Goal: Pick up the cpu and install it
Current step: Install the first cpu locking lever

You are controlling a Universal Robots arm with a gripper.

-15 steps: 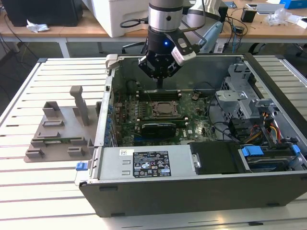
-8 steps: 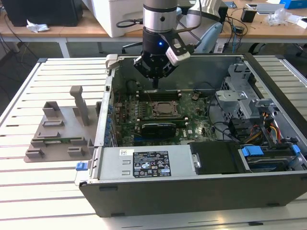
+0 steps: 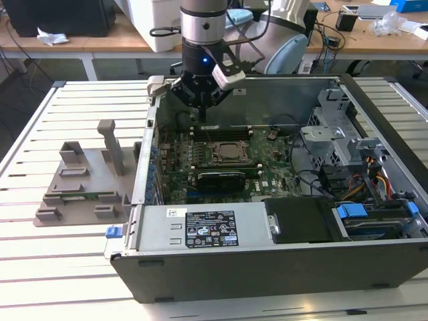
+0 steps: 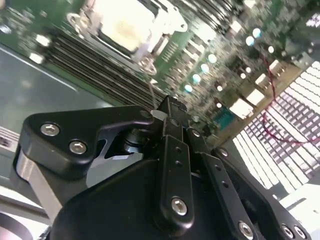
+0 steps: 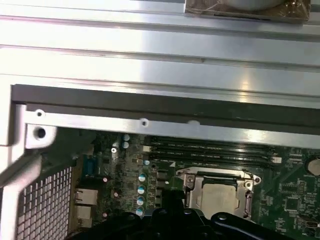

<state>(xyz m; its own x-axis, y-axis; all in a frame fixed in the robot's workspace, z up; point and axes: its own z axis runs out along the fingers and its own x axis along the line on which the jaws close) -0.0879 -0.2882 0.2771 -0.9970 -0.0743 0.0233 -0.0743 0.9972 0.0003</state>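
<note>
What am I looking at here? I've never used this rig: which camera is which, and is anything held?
One robot arm with a gripper hangs over an open computer case lying on a slatted table. The exterior view comes from a camera off the arm; both wrist views ride on the arm and look at the motherboard. The silvery square in the socket looks like the cpu. A grey tray lies on the table at the exterior view's left. The gripper holds nothing.

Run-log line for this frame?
gripper: shut, above motherboard near socket | cpu: lying in socket | case: open
</note>
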